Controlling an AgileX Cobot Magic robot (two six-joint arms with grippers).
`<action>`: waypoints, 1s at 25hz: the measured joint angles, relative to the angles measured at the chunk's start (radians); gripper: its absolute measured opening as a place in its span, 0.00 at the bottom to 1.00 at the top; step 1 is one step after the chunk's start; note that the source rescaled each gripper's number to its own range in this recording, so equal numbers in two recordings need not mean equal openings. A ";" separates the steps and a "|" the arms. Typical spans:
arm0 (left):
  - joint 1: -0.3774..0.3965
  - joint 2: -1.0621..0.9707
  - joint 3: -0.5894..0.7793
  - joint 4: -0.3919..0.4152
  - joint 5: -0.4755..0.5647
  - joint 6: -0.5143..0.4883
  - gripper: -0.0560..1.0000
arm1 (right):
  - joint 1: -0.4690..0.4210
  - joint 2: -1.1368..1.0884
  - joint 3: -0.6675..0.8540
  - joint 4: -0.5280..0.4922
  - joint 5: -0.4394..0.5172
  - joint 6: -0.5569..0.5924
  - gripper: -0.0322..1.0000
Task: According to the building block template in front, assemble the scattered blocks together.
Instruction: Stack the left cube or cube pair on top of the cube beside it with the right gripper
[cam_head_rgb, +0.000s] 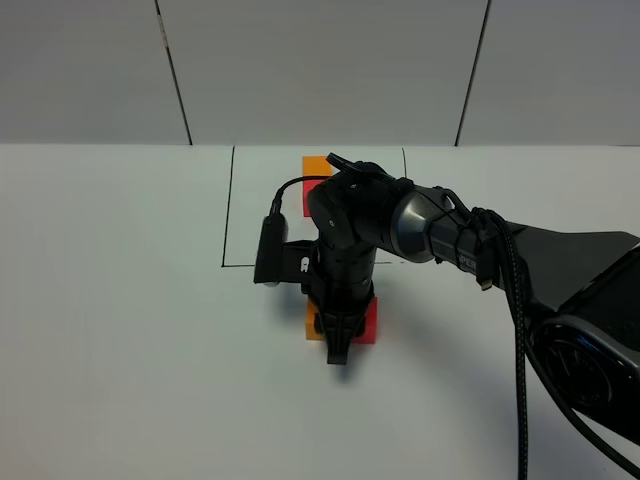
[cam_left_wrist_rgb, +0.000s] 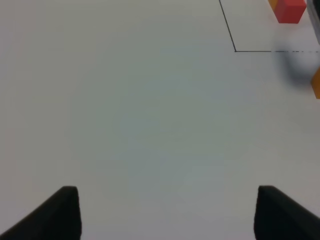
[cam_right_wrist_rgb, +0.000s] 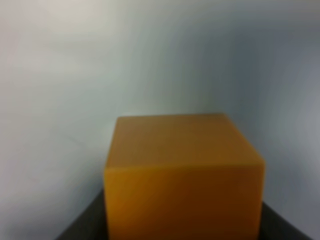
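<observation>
Hanging released over the white table (cam_left_wrist_rgb: 125, 110), the left gripper (cam_left_wrist_rgb: 167, 192) sits well apart from the cubes. Overhead, the clenched right gripper (cam_head_rgb: 340, 348) stands over the pair, orange cube (cam_head_rgb: 311, 325) one side, red cube (cam_head_rgb: 369, 322) the other, just outside the black square (cam_head_rgb: 229, 205) framing the template (cam_head_rgb: 316, 166). Only its wrist view shows the orange cube close up, blurred.

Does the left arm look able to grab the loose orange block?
Probably not: the right end effector is down over the orange block, crowding it; the open left end effector sits well apart.
</observation>
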 joint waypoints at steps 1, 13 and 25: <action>0.000 0.000 0.000 0.000 0.000 0.000 0.59 | 0.000 0.000 0.000 -0.001 0.000 0.031 0.04; 0.000 0.000 0.000 0.000 0.000 0.000 0.59 | 0.000 -0.025 0.005 -0.009 0.022 0.655 0.04; 0.000 0.000 0.000 0.000 0.000 0.000 0.59 | 0.000 -0.087 0.006 0.037 0.065 1.299 0.04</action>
